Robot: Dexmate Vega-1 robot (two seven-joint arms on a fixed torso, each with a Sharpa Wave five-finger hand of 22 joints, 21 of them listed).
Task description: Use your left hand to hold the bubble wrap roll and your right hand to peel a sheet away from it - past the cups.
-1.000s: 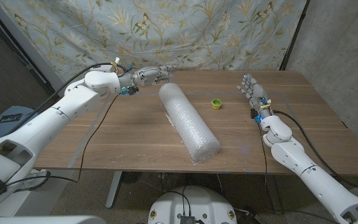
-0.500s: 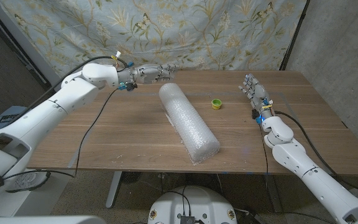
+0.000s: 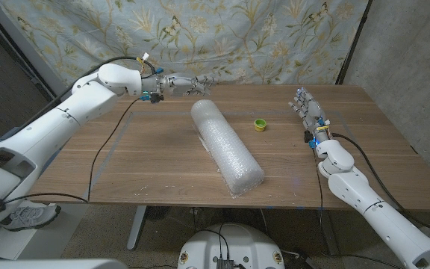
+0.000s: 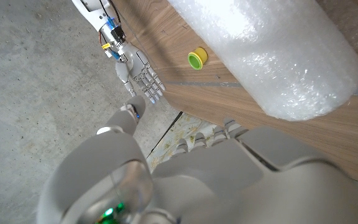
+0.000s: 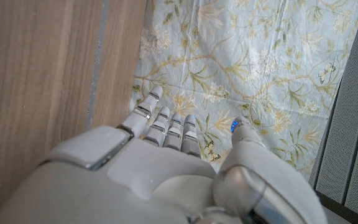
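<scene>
The left hand has swung further along the desk's far edge – fingers apart, holding nothing – just beyond the far end of the white cylindrical bubble wrap roll, whose long axis runs diagonally toward the near edge, while the right hand stands open and empty, well apart

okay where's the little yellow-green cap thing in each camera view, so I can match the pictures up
Head view: the yellow-green cap sits on the table between the bubble wrap roll and the right hand.
Left wrist view: the cap lies on the wood beside the roll.
Right wrist view: I can't find it.
Shared landmark: the roll, beside the cap in both.
</scene>
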